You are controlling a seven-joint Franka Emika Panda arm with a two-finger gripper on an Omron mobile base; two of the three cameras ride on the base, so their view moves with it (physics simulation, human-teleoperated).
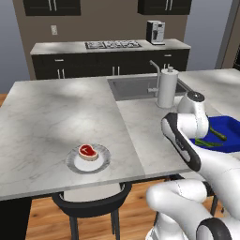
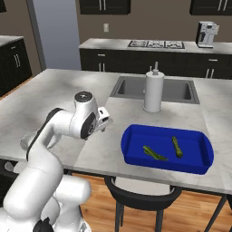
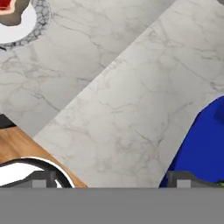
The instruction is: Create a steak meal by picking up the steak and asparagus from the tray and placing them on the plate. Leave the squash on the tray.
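The steak [image 1: 88,152] lies on the round grey-rimmed plate [image 1: 105,161] near the counter's front edge; the hand view shows the plate's rim [image 3: 40,21] and part of the steak [image 3: 9,8] at its top left corner. The blue tray [image 2: 136,156] sits to the right, holding the asparagus [image 2: 154,153] and the squash [image 2: 176,146]. From the left base view the tray [image 1: 230,125], asparagus [image 1: 208,143] and squash [image 1: 218,133] peek out behind the arm. My gripper [image 2: 105,121] hovers over bare counter between plate and tray, open and empty, its fingertips [image 3: 43,179] wide apart, one by the tray's edge [image 3: 203,144].
A white paper towel roll [image 2: 154,92] stands behind the tray, beside the sink [image 2: 136,88] with its faucet [image 1: 154,65]. A black chair [image 1: 91,201] is tucked under the counter's front edge. Wooden floor [image 3: 17,144] lies below that edge.
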